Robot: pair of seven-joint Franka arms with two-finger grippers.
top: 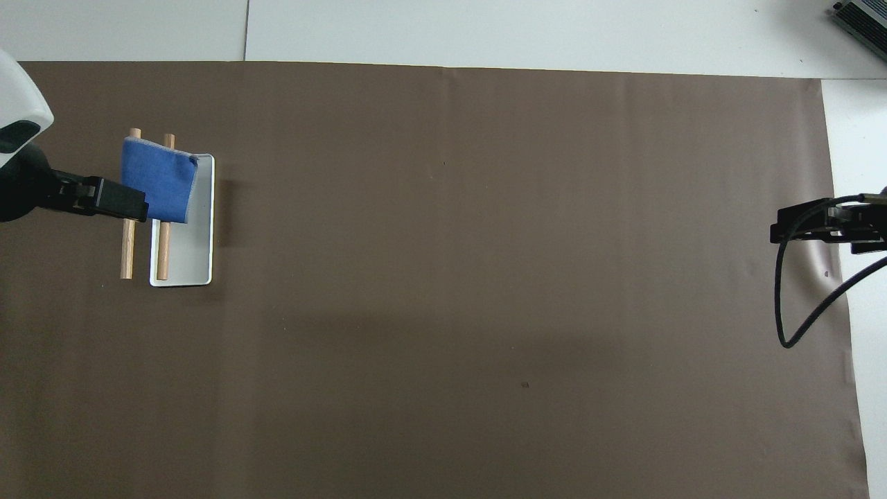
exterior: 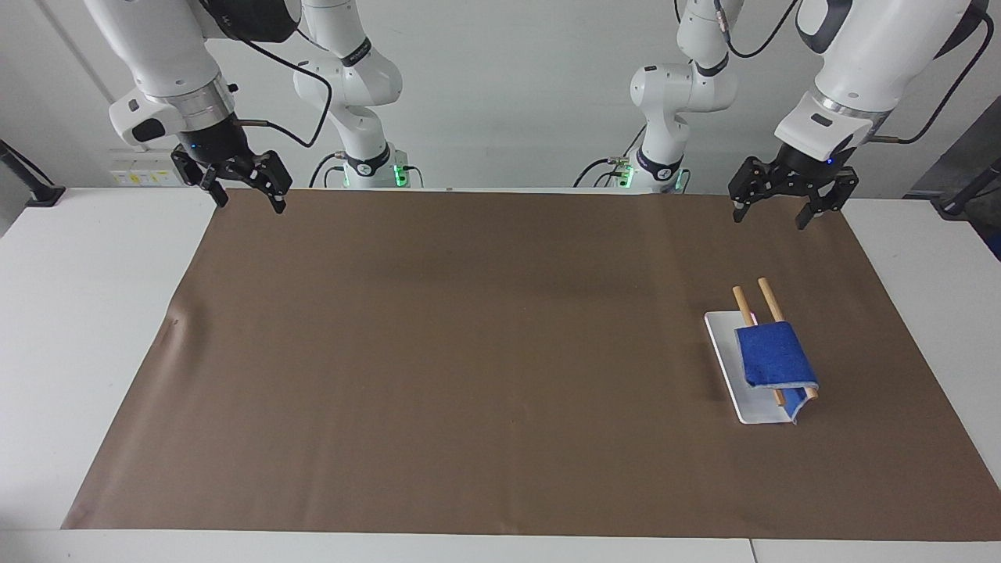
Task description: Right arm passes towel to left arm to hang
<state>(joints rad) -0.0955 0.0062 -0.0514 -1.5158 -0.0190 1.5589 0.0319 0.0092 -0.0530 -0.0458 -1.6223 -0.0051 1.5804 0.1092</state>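
The royal-blue towel (exterior: 774, 356) hangs folded over two wooden rods (exterior: 768, 295) that slope above a white tray (exterior: 726, 361), toward the left arm's end of the table. It also shows in the overhead view (top: 158, 179). My left gripper (exterior: 769, 219) is open and empty, up in the air over the left arm's end of the mat, apart from the towel. In the overhead view the left gripper (top: 111, 199) overlaps the towel's edge. My right gripper (exterior: 250, 203) is open and empty, waiting over the mat at the right arm's end.
A brown mat (exterior: 469, 352) covers most of the white table (exterior: 86, 328). The rods (top: 127, 249) and tray (top: 190, 260) are the only things standing on it. A black cable (top: 786, 305) hangs by the right gripper (top: 807, 225).
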